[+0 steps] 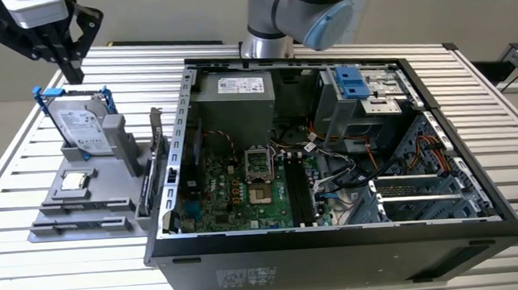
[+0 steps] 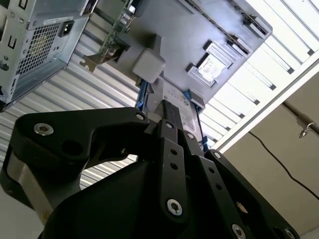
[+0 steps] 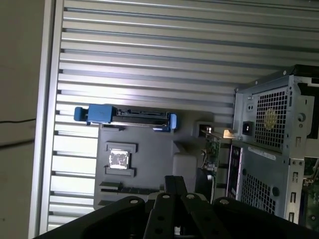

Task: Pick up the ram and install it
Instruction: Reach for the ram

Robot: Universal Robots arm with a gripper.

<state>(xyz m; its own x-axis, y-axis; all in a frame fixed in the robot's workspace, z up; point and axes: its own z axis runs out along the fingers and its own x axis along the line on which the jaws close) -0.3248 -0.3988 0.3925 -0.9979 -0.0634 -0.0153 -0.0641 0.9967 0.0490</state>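
Observation:
The ram (image 3: 133,189) is a thin dark strip lying in a slot of the grey tray (image 1: 54,202), just in front of the square silver chip (image 3: 119,159) in the exterior view. My gripper (image 1: 74,77) hangs in the air at the exterior view's upper left, above and behind the tray's far end. Its black fingers are shut, with nothing between them. In both wrist views the fingertips (image 2: 167,108) point down toward the tray (image 3: 149,149) and stand well clear of it. The open computer case (image 1: 335,241) lies on the table to the exterior view's right of the tray, with its motherboard (image 1: 243,186) exposed.
A silver hard drive in a blue frame (image 1: 80,124) stands upright at the tray's far end, closest under the gripper. An expansion card (image 1: 157,150) stands on edge between the tray and the case wall. The slatted table (image 1: 35,276) runs to an edge at the exterior view's left.

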